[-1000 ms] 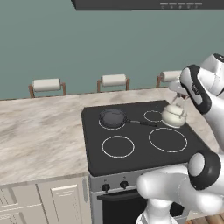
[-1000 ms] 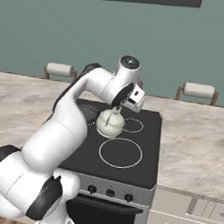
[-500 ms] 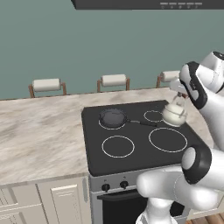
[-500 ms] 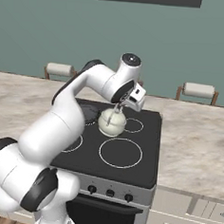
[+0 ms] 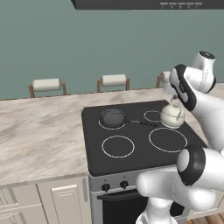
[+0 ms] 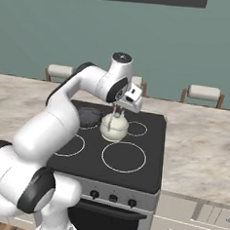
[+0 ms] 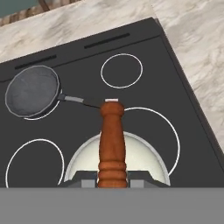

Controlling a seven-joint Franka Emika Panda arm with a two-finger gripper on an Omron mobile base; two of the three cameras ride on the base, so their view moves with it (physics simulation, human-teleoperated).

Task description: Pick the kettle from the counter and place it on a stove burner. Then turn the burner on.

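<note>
The hand [image 6: 118,108] grips the kettle [image 6: 114,128] by its handle over the black cooktop [image 5: 131,151], marbled counter [image 5: 39,135] alongside

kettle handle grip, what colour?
Reddish-brown, against the cream-white kettle. The handle piece shows best in the hand view, with the gripper shut on it.

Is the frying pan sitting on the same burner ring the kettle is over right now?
No: in the hand view the frying pan covers a rear ring, while the kettle hangs over a different, larger stove burner.
</note>
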